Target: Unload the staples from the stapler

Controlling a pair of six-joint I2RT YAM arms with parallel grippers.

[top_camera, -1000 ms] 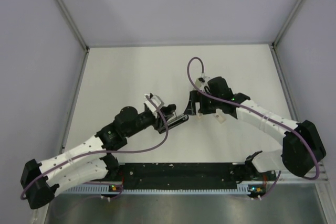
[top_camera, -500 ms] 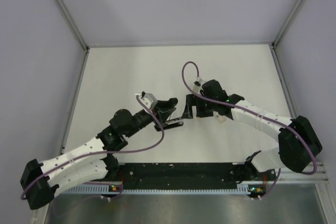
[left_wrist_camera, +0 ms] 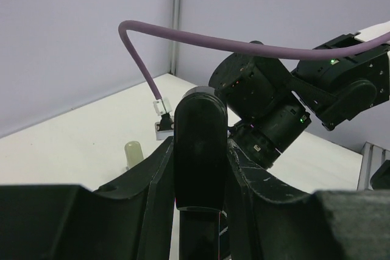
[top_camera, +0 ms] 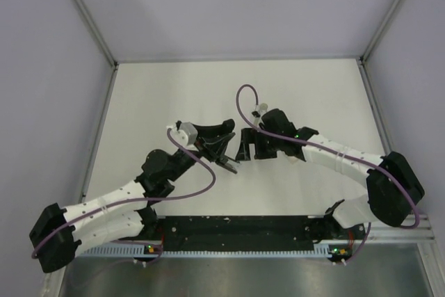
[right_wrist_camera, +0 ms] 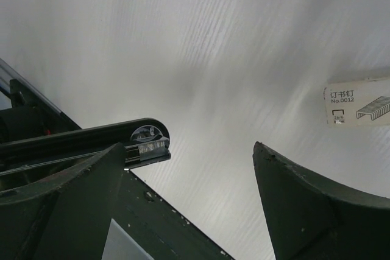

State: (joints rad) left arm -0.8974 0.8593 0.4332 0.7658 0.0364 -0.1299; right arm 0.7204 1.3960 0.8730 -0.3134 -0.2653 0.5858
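My left gripper (left_wrist_camera: 200,144) is shut on the slim black stapler (left_wrist_camera: 200,168), which stands up between its fingers. In the top view the left gripper (top_camera: 222,145) holds the stapler (top_camera: 229,165) above the table's middle, its end pointing down and right. My right gripper (top_camera: 244,145) is just right of it, open and empty. In the right wrist view the stapler's rounded end (right_wrist_camera: 145,141), with a shiny metal part, shows beside the left finger (right_wrist_camera: 85,193). The right gripper (right_wrist_camera: 187,145) is around nothing.
A white staple box (right_wrist_camera: 359,108) with printed text lies on the table beyond the right finger; it also shows in the top view (top_camera: 293,158). A pale olive-grey short bar (left_wrist_camera: 133,152) stands on the table behind and to the right of the stapler. Purple cables loop over both wrists.
My left wrist has turned and moved left and up, swinging the stapler from lying level to pointing down and right. My right gripper has moved left toward it.
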